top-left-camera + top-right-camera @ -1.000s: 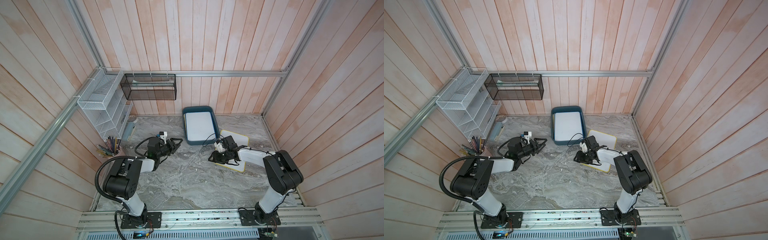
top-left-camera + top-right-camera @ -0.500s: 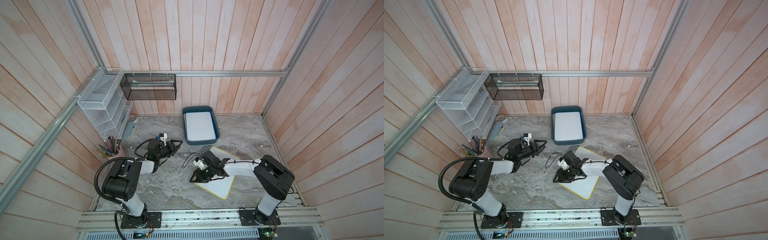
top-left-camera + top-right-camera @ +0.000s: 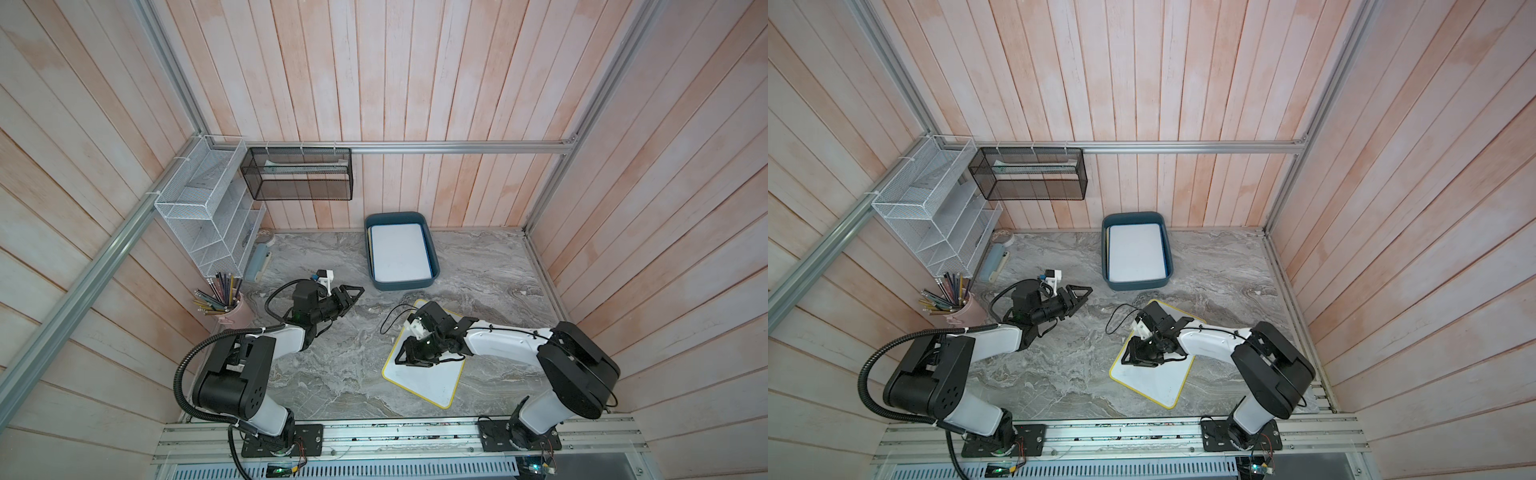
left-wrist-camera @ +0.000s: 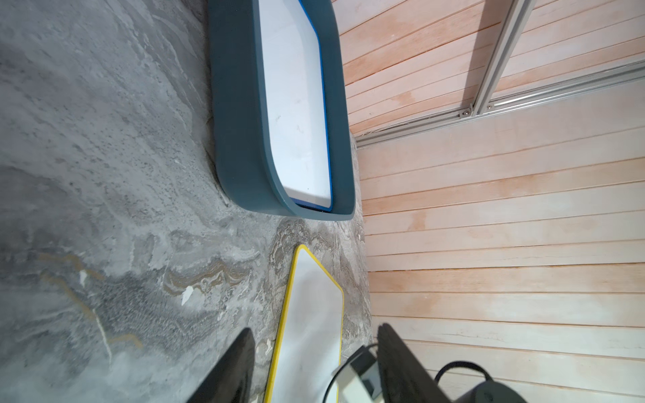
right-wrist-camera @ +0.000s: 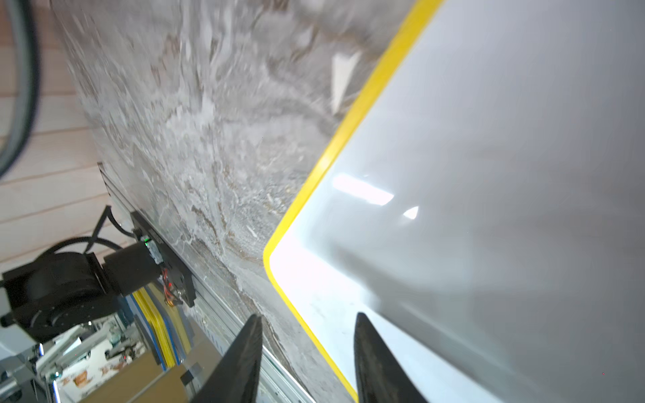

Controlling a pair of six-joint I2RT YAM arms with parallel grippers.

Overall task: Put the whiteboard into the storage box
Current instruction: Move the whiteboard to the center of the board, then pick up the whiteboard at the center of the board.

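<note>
**Whiteboard (image 3: 432, 384) flat on the bench (image 3: 332, 374), near right, not yet boxed**
Right claw (image 3: 405, 358), jaws apart, hovers just inside its yellow left edge, gripping nothing. The left claw (image 3: 351, 293) hangs open and empty. The next move likely needs a pinch on that edge, a lift, then bare bench to the far storage box (image 3: 401, 284), which already holds a board.

Two white-shelled arms with bulky black joints, the left arm (image 3: 276, 343) and right arm (image 3: 505, 345), each stand on a black base plate (image 3: 311, 440) screwed to a silver rail (image 3: 395, 434). A ribbed black hose (image 3: 178, 386) hangs off the left arm. The left gripper (image 3: 355, 297) is black, with tapered fingers (image 4: 232, 370).
</note>
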